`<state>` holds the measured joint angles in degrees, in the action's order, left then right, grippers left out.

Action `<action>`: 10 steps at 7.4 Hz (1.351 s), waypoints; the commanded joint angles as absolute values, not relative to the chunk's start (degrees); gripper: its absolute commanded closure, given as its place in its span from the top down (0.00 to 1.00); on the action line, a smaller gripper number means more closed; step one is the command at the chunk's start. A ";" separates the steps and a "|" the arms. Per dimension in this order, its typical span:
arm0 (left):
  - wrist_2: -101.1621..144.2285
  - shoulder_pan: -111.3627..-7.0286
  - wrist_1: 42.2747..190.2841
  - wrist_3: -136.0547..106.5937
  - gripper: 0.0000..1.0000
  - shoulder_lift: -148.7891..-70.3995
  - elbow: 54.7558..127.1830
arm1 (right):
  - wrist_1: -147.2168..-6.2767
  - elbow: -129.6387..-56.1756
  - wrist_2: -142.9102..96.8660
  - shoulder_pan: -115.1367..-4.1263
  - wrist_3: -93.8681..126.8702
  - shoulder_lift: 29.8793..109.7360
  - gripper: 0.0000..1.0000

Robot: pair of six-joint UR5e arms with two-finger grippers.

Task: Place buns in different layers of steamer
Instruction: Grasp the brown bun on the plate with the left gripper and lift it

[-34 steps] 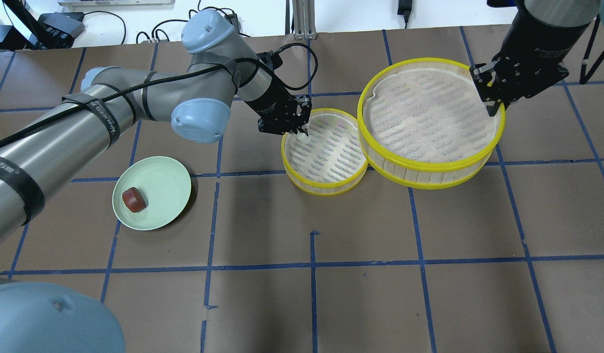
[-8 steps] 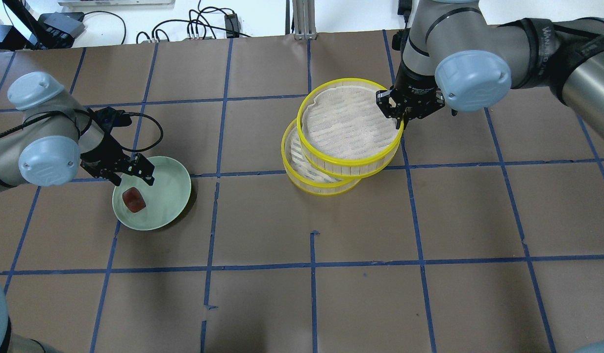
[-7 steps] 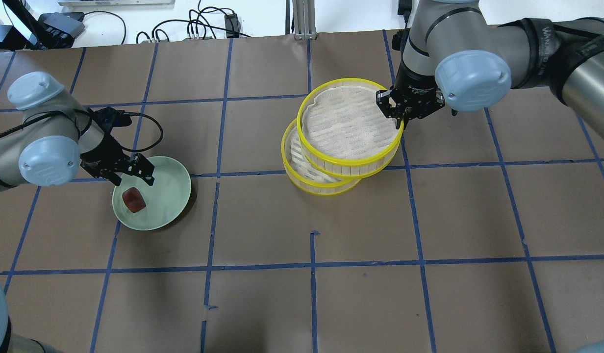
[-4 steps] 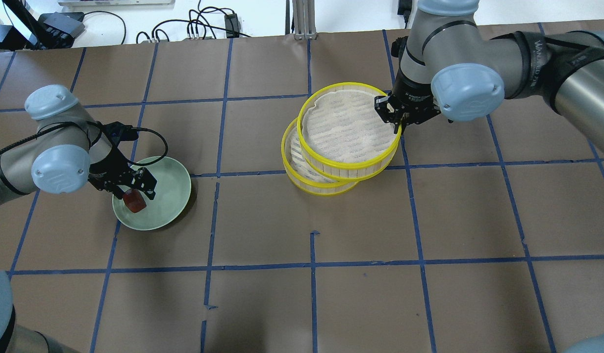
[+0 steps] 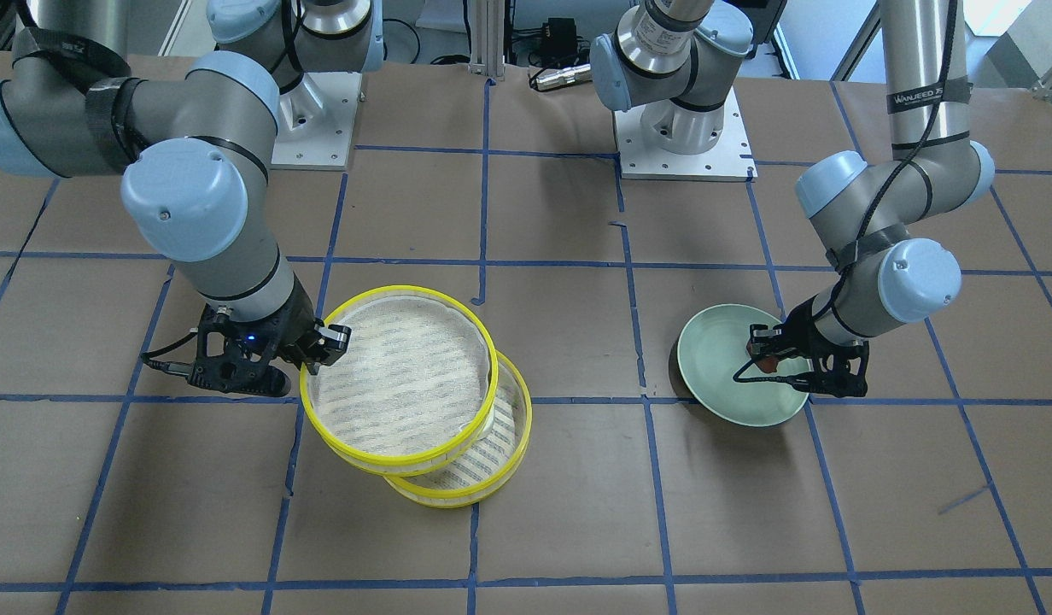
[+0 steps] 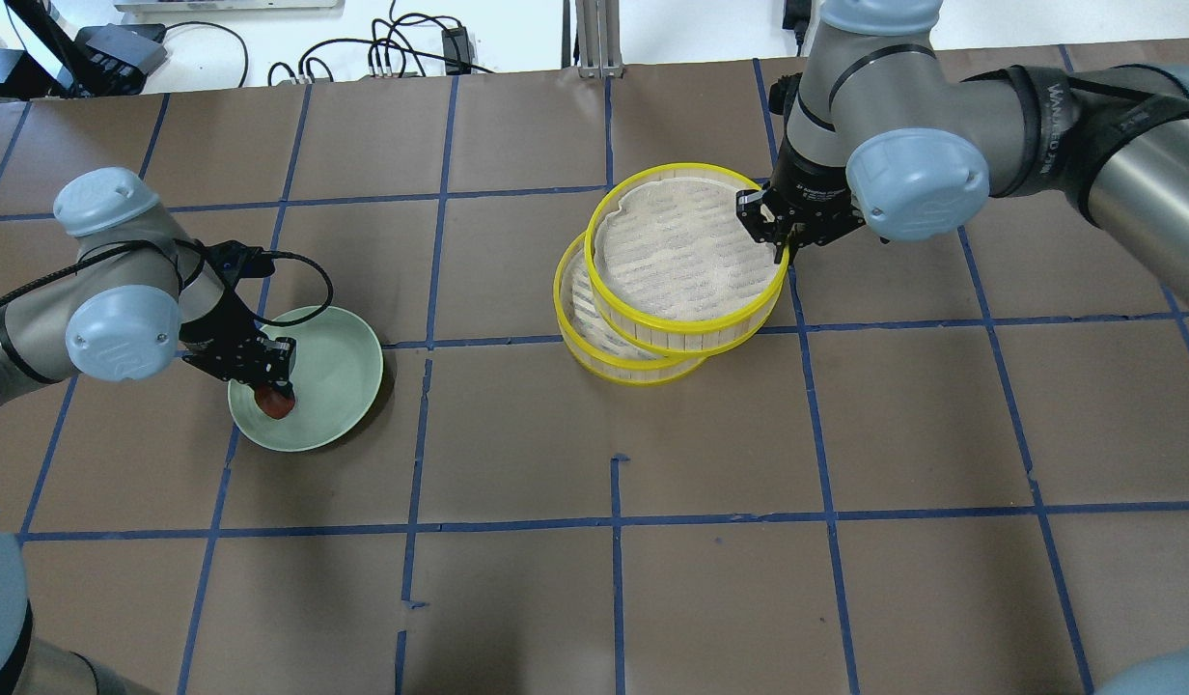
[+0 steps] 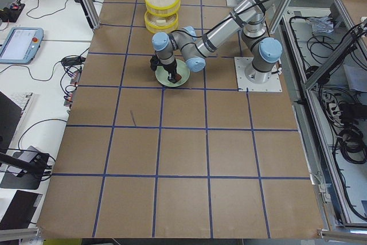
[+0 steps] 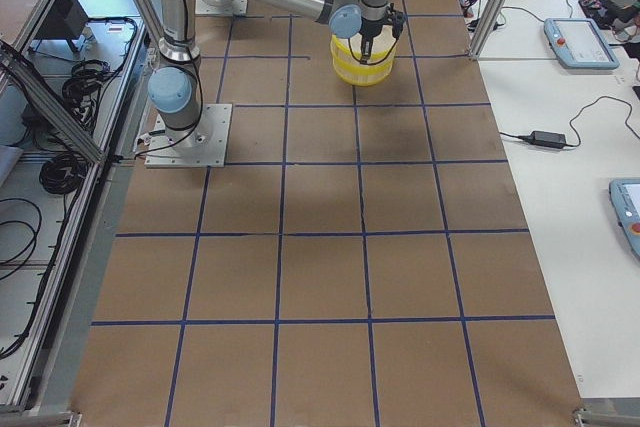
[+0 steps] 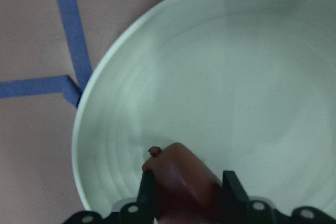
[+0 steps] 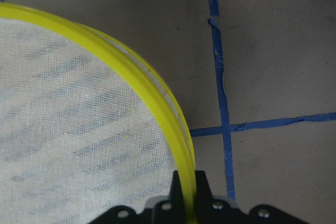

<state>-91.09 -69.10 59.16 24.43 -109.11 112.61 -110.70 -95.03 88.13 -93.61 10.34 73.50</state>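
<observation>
Brown bun point(image 9: 178, 174) on the green plate point(image 9: 236, 77) has the left gripper point(image 9: 186, 181) closing around it; right gripper point(image 10: 188, 181) clamps the upper tray point(image 5: 398, 376) at its rim.

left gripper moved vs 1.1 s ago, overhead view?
Yes. The left gripper has shifted away from the camera, down over the plate, fingers now flanking the reddish-brown bun.

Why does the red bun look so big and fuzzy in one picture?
Left wrist-mounted view: the red bun, with the left pincer closing around it, sits right up against the lens, so it looks huge and soft. Overhead exterior view: the camera is far away, so it looks tiny with clearer edges.
</observation>
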 commanded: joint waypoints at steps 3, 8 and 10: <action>-87.02 -72.14 67.02 19.37 0.01 -106.97 103.39 | -112.40 -95.27 87.28 -93.87 11.94 72.51 0.14; -83.23 -79.10 67.50 7.64 0.01 -106.61 100.81 | -118.47 -95.01 87.87 -98.00 19.69 69.08 0.14; -83.15 -79.10 67.41 7.65 0.01 -106.70 100.72 | -118.22 -95.45 88.42 -98.00 19.78 68.91 0.14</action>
